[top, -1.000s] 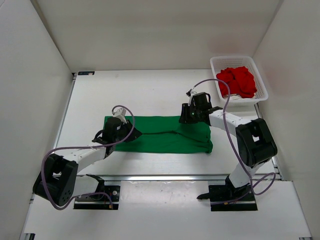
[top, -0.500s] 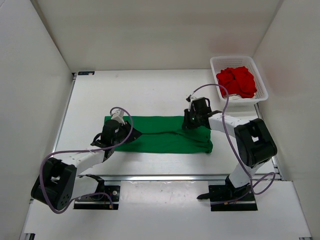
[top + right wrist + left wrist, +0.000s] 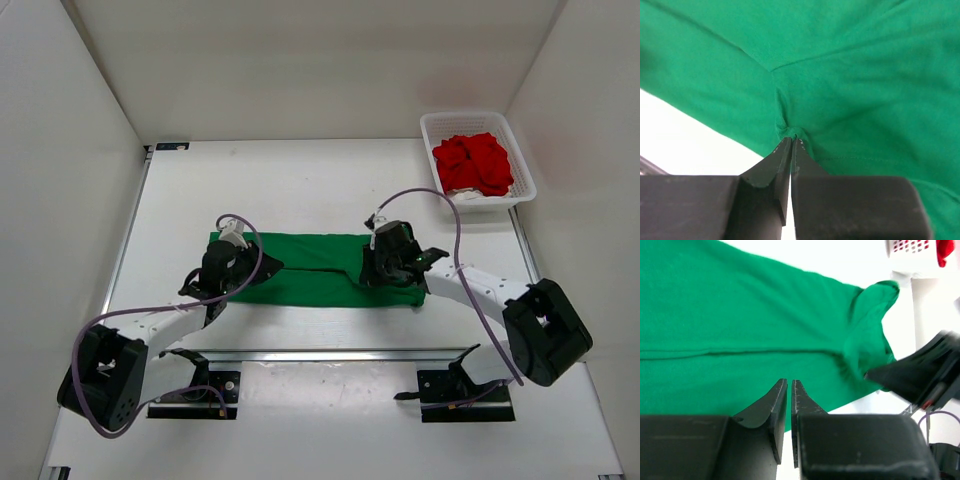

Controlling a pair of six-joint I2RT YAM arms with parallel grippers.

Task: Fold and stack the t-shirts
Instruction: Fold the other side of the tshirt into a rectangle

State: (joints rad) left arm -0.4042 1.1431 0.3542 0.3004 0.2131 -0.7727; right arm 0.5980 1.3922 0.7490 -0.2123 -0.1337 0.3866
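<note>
Green t-shirt lies flat on table, long axis L–R across both arms. Right claw is clamped on a pinch of its cloth, approx. the right third. Left claw sits over the left end, jaws almost together; no cloth is nipped. Each arm is nearest its own end, so the next fold prob. goes across the short axis. Red t-shirt is in the basket, far right.

Green t-shirt: plain, bright, laid flat as a long band left-to-right across mid table, w/ a fold line running lengthwise; right end bunched, one spot gathered into a small pucker. Red t-shirt: crumpled heap in white mesh basket, far-right corner.
</note>
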